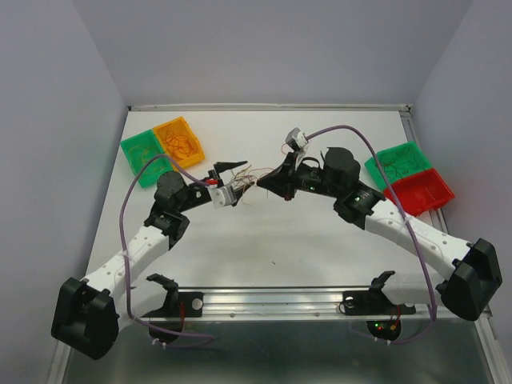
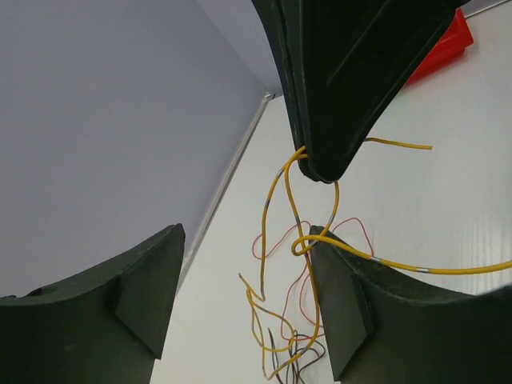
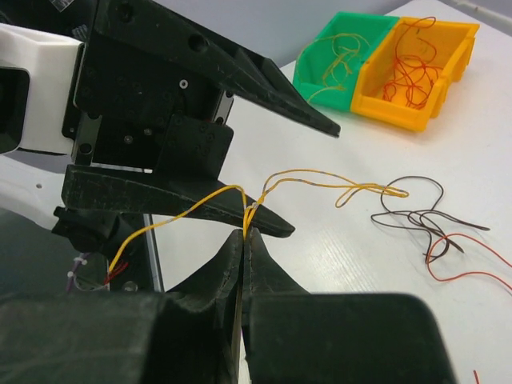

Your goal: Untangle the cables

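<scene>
The right gripper [image 3: 242, 240] is closed, its two fingers pressed together on a yellow wire [image 2: 432, 270]. Directly facing it, the left gripper [image 2: 246, 234] is spread wide and holds nothing. The yellow wire runs across its lower finger [image 3: 120, 188] and, in the left wrist view, appears to loop round that tip. Just beyond the right gripper, the wire's free end trails towards a loose heap of brown and red wires [image 3: 420, 220] lying on the table [image 1: 320, 248]; whether it is clear of them cannot be told. Progress is judged partial. One strand is raised, the brown and red strands lie crossed, and the green bin [image 3: 340, 60] and orange bin [image 3: 416, 76], well to the left of the right gripper, already hold wires. As to room, bare table lies on the near side of the right gripper. A second green bin [image 1: 398, 164] and a red bin [image 1: 420, 192] sit behind it by the table's right edge, and walls close in on both sides.
</scene>
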Robot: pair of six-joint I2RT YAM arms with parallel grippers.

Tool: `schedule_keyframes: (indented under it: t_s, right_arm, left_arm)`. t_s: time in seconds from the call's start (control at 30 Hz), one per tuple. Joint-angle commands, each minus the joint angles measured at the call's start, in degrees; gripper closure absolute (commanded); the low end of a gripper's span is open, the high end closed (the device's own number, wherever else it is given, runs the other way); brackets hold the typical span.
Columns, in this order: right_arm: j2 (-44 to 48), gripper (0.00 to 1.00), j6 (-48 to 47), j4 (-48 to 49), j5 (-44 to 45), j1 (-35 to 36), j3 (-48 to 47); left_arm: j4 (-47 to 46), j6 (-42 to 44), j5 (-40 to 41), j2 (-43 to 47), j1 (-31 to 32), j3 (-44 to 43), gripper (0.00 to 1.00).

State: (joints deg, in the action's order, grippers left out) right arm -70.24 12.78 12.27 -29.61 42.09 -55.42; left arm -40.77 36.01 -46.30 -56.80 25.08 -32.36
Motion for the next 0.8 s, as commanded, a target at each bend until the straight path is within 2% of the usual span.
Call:
schedule_keyframes:
  t_s: [0.0, 0.03, 0.07, 0.13, 0.23, 0.3, 0.33, 0.37, 0.43, 0.47, 0.5, 0.53, 0.57, 0.63, 0.77]
  right_arm:
    - [-0.08, 1.00, -1.35, 0.91, -1.86, 0.54, -2.59]
    - [0.01, 0.99, -1.61, 0.91, -1.60, 0.54, -2.59]
    - [0.10, 0.99, -1.79, 0.91, -1.42, 0.45, -2.59]
    - [0.54, 0.99, -1.96, 0.91, -1.25, 0.54, -2.50]
    - [0.80, 0.99, -1.96, 0.91, -1.25, 0.45, -2.41]
    - [0.89, 0.99, -2.05, 1.00, -0.81, 0.54, -2.33]
    - [0.98, 0.99, -2.14, 1.00, -0.63, 0.45, -2.24]
    - [1.33, 0.91, -2.31, 0.91, 0.15, 0.45, -1.98]
    - [2.29, 0.75, -2.32, 1.09, 2.26, 0.54, -1.36]
    - [3.52, 0.57, -2.23, 1.17, 5.75, 0.45, -0.66]
    - [4.14, 0.49, -2.05, 1.17, 7.87, 0.45, -0.31]
    - [5.01, 0.46, -1.88, 1.17, 10.16, 0.45, 0.22]
    - [5.72, 0.39, -1.44, 1.17, 14.97, 0.54, 0.66]
    - [7.83, 0.37, -0.91, 1.79, 21.30, 0.45, 2.41]
    - [10.47, 0.37, -0.56, 3.02, 28.36, 0.45, 5.23]
  left_arm:
    - [0.25, 0.82, -3.70, -1.38, -0.03, -2.97, 0.38]
    - [0.78, 1.16, -3.79, -1.65, -0.03, -3.32, 0.52]
    - [1.57, 1.26, -3.79, -2.26, -0.03, -3.85, 0.59]
    - [2.27, 1.43, -3.88, -2.79, -0.03, -4.38, 0.68]
    - [2.63, 1.34, -3.88, -3.41, -0.03, -4.73, 0.70]
    - [3.15, 1.17, -4.14, -3.76, -0.12, -5.08, 0.80]
    - [3.24, 1.17, -4.15, -3.67, -0.12, -5.17, 0.88]
    - [3.51, 1.17, -3.19, -3.76, -0.03, -5.61, 1.00]
    - [3.68, -0.23, 0.49, -3.67, -0.12, -6.13, 1.00]
    - [4.38, -1.19, 2.25, -3.76, -0.03, -6.92, 1.00]
    - [4.82, -1.20, 4.18, -3.76, -0.12, -7.62, 1.00]
    - [5.52, -1.90, 6.21, -3.85, -0.03, -8.15, 1.00]
    - [6.23, -2.34, 10.92, -3.85, -0.12, -8.85, 1.00]
    - [8.95, -3.57, 18.57, -4.11, -0.21, -11.58, 1.00]
    - [19.47, -6.82, 27.73, -4.55, -2.83, -19.12, 1.00]
